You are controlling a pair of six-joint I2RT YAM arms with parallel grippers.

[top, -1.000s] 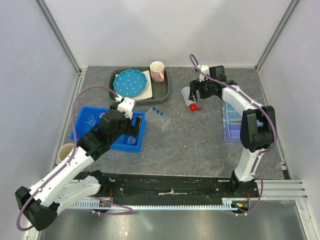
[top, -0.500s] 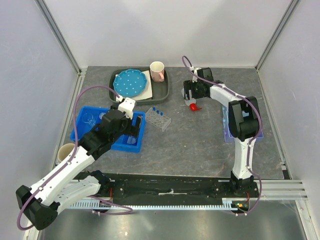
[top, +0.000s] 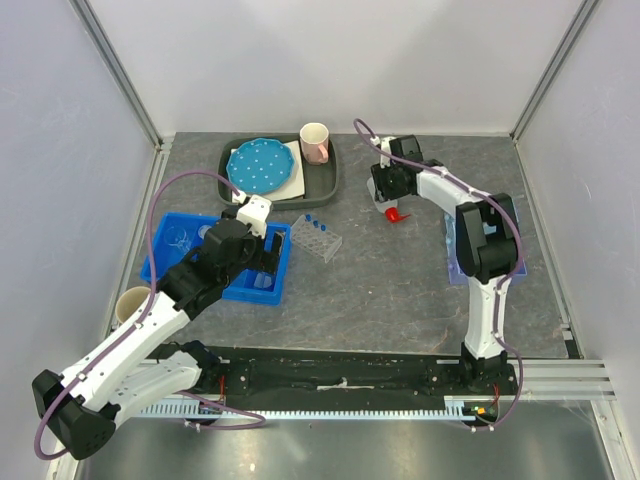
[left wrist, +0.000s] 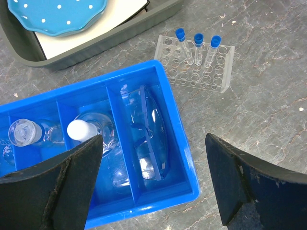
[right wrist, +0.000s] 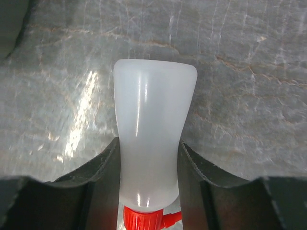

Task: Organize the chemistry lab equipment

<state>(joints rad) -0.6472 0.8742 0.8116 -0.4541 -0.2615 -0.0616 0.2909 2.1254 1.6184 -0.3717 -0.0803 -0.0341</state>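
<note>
the white squeeze bottle (right wrist: 153, 120) is lying, as far as i can judge, on its side on the grey table (right wrist: 249, 57). it is at the far part, right of the grey tray (top: 330, 175) and well apart from the blue bin (top: 245, 293). its red nozzle (top: 393, 213) is pointing toward the arms.

the right gripper (right wrist: 149, 158) is pinching it. its 2 fingers (right wrist: 103, 163) are pressing on both sides of the body just above the red cap, and the soft wall is bending inward there. so i am judging the step as taking the bottle to carry it to the bin.

to do it well i am not wanting more squeeze, because the body is soft and could slip or spill. i am planning to lift slowly and straight, watching that the nozzle is not dragging on the table.

the left gripper (left wrist: 148, 191) is hanging spread wide over the bin, holding nothing, above the blue goggles (left wrist: 148, 129) and the glass flasks (left wrist: 91, 134). the tube rack (left wrist: 196, 64) with 3 blue-capped tubes (left wrist: 197, 40) is standing just beside the bin.
</note>
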